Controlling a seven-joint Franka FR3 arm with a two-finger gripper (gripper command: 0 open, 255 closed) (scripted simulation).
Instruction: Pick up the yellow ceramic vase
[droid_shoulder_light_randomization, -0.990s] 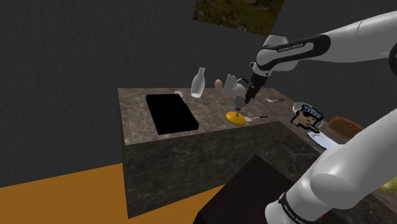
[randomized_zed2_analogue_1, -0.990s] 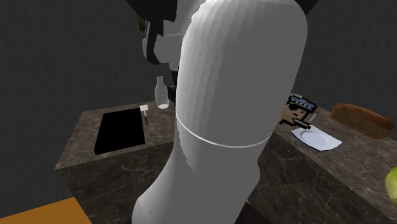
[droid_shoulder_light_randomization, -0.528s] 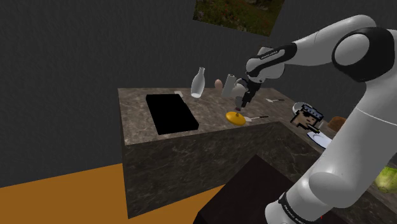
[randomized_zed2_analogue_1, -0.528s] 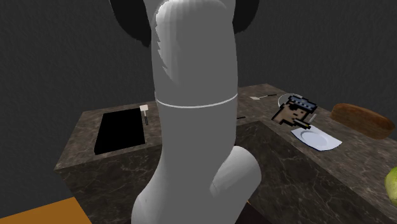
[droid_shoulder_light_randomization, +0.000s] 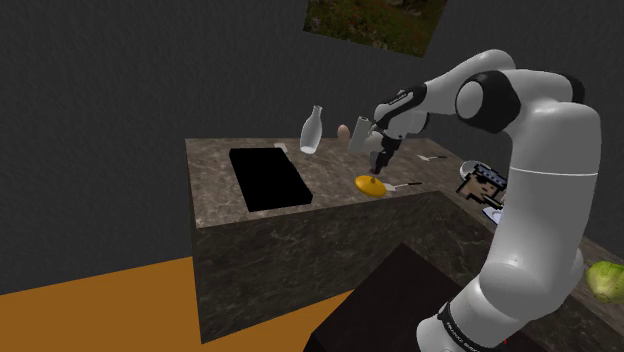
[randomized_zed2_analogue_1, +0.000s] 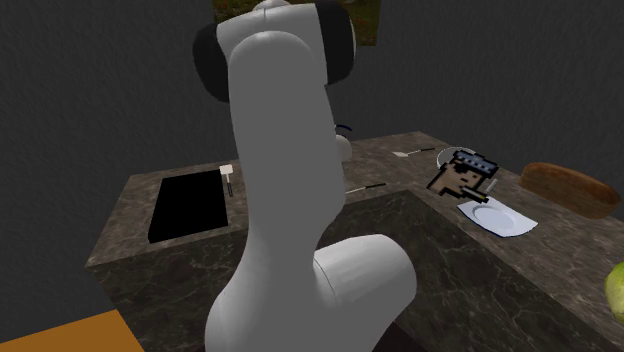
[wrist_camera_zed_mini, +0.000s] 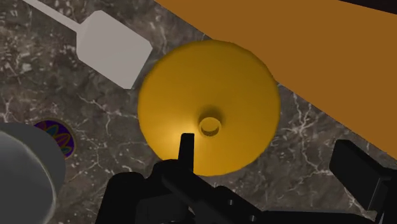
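Small lettering sits on the arm's (droid_shoulder_light_randomization: 540, 200) lowest link, too small to read; no other writing shows. The yellow vase (droid_shoulder_light_randomization: 370, 184), squat and wide with a narrow mouth, stands on the dark marbled worktop (droid_shoulder_light_randomization: 220, 190) close to its front edge, with the orange floor (wrist_camera_zed_mini: 305, 63) just past that edge. The gripper (droid_shoulder_light_randomization: 381, 170) hangs directly above the vase, its black fingers (wrist_camera_zed_mini: 186, 149) spread apart and clasping nothing. A white spatula (wrist_camera_zed_mini: 111, 48) lies just beside the vase, and a glass bottle (droid_shoulder_light_randomization: 312, 130) stands near the back edge. A flat black slab lies on the worktop. Along the side run are a pixel-drawn face (randomized_zed2_analogue_1: 465, 175), a plate (randomized_zed2_analogue_1: 495, 217), a loaf (randomized_zed2_analogue_1: 570, 187) and a green fruit (droid_shoulder_light_randomization: 605, 280). Dark grey walls carry a leafy picture (droid_shoulder_light_randomization: 375, 22).
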